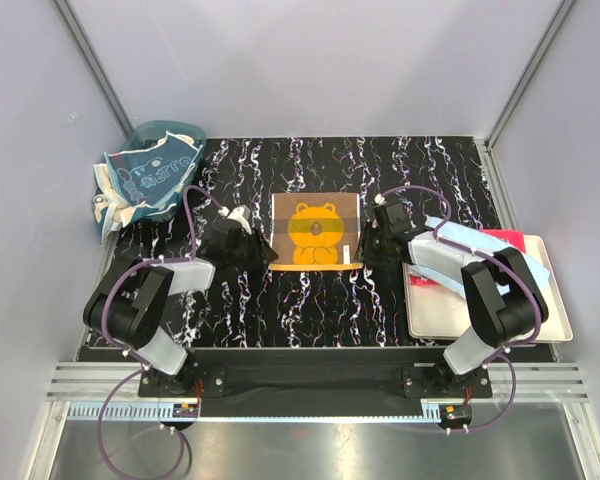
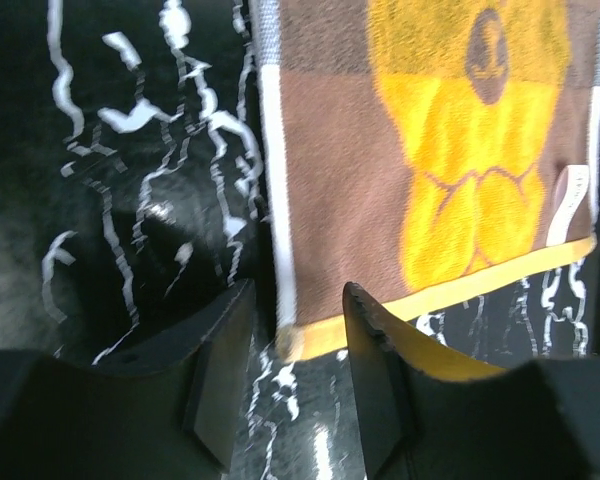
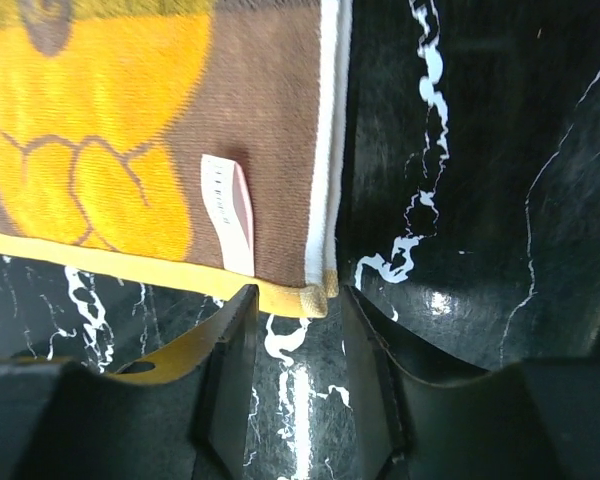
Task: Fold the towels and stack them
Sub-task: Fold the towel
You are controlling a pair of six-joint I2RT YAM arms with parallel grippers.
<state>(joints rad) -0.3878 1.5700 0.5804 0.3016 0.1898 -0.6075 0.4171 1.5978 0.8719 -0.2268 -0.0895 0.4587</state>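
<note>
The orange-and-brown bear towel [image 1: 317, 230] lies flat on the black marbled table, with two layers showing along its right edge. My left gripper [image 1: 267, 250] is at the towel's near left corner, open; in the left wrist view the corner of the bear towel [image 2: 430, 150] lies just ahead of the gap of the left gripper [image 2: 298, 310], not pinched. My right gripper [image 1: 366, 247] is open at the near right corner. In the right wrist view the bear towel [image 3: 130, 120] ends just in front of the right gripper [image 3: 295, 300]. A light blue towel [image 1: 470, 240] and a red towel [image 1: 508, 240] lie on the tray.
A translucent teal basket [image 1: 185, 135] at the back left holds a teal patterned cloth [image 1: 145, 180] that hangs over its rim. The cream tray [image 1: 480, 315] sits at the right, partly under my right arm. A white label [image 3: 225, 212] is sewn on the bear towel.
</note>
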